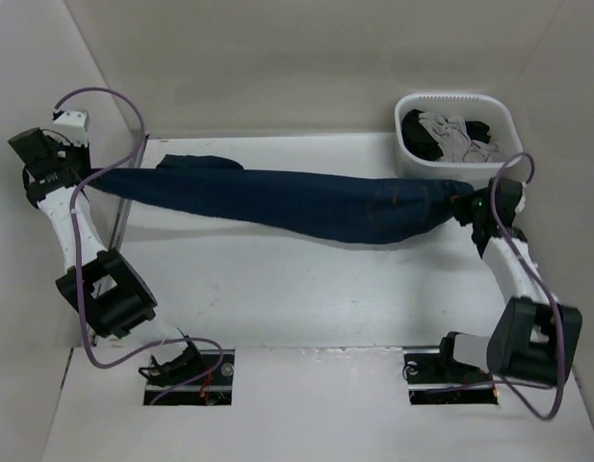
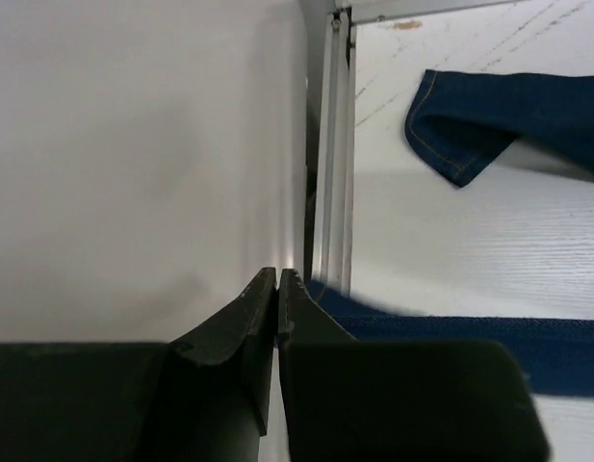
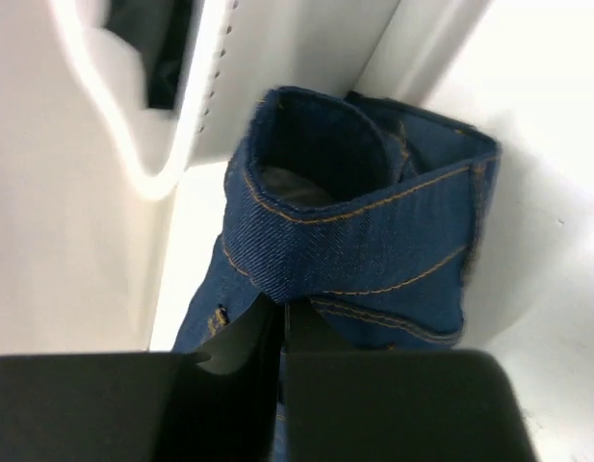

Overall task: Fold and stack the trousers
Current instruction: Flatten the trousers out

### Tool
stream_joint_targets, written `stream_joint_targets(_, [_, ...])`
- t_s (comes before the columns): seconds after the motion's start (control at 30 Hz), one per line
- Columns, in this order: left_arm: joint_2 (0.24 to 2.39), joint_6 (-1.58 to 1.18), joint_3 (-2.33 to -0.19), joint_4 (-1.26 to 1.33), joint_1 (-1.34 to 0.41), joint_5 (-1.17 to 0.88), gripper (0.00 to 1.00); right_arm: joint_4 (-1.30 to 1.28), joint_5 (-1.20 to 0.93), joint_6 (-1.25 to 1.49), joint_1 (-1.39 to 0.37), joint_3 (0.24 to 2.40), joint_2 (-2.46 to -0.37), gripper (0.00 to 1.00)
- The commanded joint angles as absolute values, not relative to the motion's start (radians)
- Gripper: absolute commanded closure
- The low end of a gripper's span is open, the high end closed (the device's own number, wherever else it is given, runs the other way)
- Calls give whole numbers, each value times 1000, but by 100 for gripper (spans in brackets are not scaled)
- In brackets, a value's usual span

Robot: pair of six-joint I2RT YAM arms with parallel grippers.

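The trousers (image 1: 306, 202), dark blue denim with orange-tan stitching, hang stretched in a long band across the back of the table (image 1: 306, 289). My left gripper (image 1: 88, 176) is shut on their leg end beyond the table's left edge. In the left wrist view the jaws (image 2: 278, 276) are pressed together, with denim (image 2: 441, 332) running off beside the right finger and a loose cuff (image 2: 489, 115) lying farther out. My right gripper (image 1: 462, 207) is shut on the waist end. The right wrist view shows its fingers (image 3: 282, 310) pinching the waistband (image 3: 374, 231).
A white basket (image 1: 455, 135) with grey and black garments stands at the back right, close to the right gripper; its rim (image 3: 133, 144) shows in the right wrist view. A metal rail (image 2: 335, 144) marks the table's left edge. White walls enclose the table.
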State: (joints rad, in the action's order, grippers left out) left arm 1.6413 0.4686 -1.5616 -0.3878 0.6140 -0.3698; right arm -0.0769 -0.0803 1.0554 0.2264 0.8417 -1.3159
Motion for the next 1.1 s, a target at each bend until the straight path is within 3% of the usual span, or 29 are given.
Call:
stream_joint_targets(0.0, [1499, 553, -1472, -290, 674, -399, 100, -14, 44, 1055, 265, 666, -1157, 92])
stream_joint_targets(0.1, [1387, 632, -1237, -281, 706, -411, 100, -28, 67, 1198, 265, 444, -1034, 67])
stream_joint_targets(0.13, [1349, 667, -1164, -281, 713, -419, 100, -49, 72, 1250, 265, 383, -982, 55])
stream_joint_targets(0.23, [1249, 759, -970, -287, 732, -426, 100, -289, 122, 1371, 260, 292, -734, 35])
stream_joint_targets(0.37, [1201, 791, -856, -288, 795, -463, 100, -709, 282, 1368, 199, 403, -424, 34])
stream_joint_targets(0.43, [1181, 793, -839, -307, 815, -491, 100, -713, 307, 1249, 150, 495, -388, 28])
stream_joint_targets(0.57, [1164, 785, -830, -310, 826, -506, 100, -504, 197, 755, -15, 725, -776, 21])
stream_joint_targets(0.73, [1177, 758, -830, -308, 820, -512, 100, -515, 169, 336, -333, 1041, -1318, 12])
stream_joint_targets(0.87, [1172, 746, -839, -305, 820, -512, 100, -520, 166, 246, -406, 1250, -1590, 8])
stream_joint_targets(0.93, [1178, 738, -851, -305, 818, -512, 100, -535, 164, 252, -409, 1349, -1720, 8])
stream_joint_targets(0.97, [1180, 735, -857, -310, 815, -511, 100, -548, 175, 265, -400, 1395, -1777, 1])
stream_joint_targets(1.07, [1192, 723, -876, -319, 812, -508, 100, -574, 216, 310, -372, 1480, -1880, 0])
